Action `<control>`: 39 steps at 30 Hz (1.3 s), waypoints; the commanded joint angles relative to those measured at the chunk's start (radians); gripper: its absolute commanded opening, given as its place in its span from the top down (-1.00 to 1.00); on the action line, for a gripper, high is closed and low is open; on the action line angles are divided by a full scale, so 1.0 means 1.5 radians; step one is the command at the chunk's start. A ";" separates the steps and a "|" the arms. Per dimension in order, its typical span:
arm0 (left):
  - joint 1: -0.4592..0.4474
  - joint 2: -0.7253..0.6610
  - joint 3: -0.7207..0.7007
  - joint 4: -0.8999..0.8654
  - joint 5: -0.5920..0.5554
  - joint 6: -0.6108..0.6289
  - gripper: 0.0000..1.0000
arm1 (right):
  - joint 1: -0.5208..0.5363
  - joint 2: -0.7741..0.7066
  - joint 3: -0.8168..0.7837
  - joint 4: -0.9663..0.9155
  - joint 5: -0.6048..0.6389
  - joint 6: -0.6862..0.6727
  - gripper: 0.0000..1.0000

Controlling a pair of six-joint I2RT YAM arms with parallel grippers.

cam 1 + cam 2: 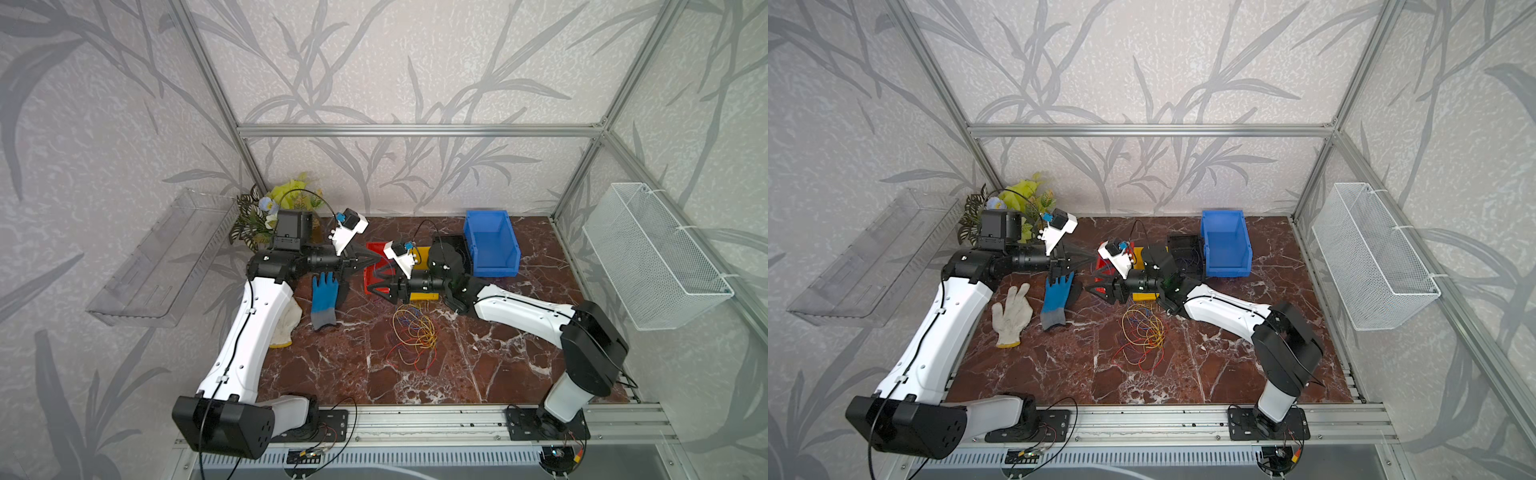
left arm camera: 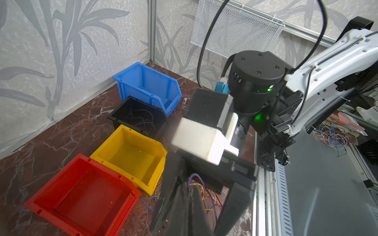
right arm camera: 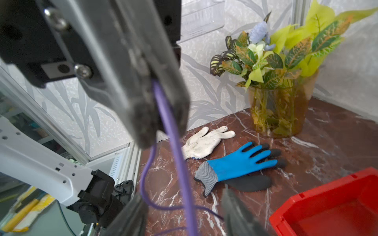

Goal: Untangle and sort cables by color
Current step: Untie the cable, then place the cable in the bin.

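Over the marbled table's (image 1: 332, 374) middle, left gripper (image 3: 153, 130) jaws pressed together, pinching a thin purple cable (image 3: 176, 159); it hangs between the right gripper's (image 1: 380, 284) spread jaws. Tangled pile of red, yellow and blue cables (image 1: 415, 338) lies mid-table, nearer the front edge. Step, I'd say: handover. Next: right pinches, carries to the black plastic bin (image 2: 118, 107) with purple strands. Both forearms level, tip to tip.
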 commanded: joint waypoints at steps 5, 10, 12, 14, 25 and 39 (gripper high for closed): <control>-0.002 -0.015 -0.008 0.004 0.024 -0.001 1.00 | -0.008 0.001 0.009 0.103 0.013 0.007 1.00; -0.002 -0.017 0.001 -0.012 0.014 0.014 0.83 | -0.040 -0.037 -0.028 0.072 0.026 0.007 1.00; -0.002 -0.017 0.005 -0.012 0.002 0.010 0.08 | -0.058 -0.048 -0.035 0.045 0.026 0.013 1.00; -0.002 -0.017 0.010 -0.011 -0.024 0.004 -0.36 | -0.082 -0.064 -0.042 0.004 0.037 0.007 1.00; 0.000 -0.034 -0.040 -0.035 -0.150 0.050 -0.63 | -0.270 -0.116 0.049 -0.245 0.133 -0.071 1.00; 0.001 -0.061 -0.180 0.001 -0.302 0.083 -0.77 | -0.332 0.060 0.131 -0.208 0.162 -0.048 1.00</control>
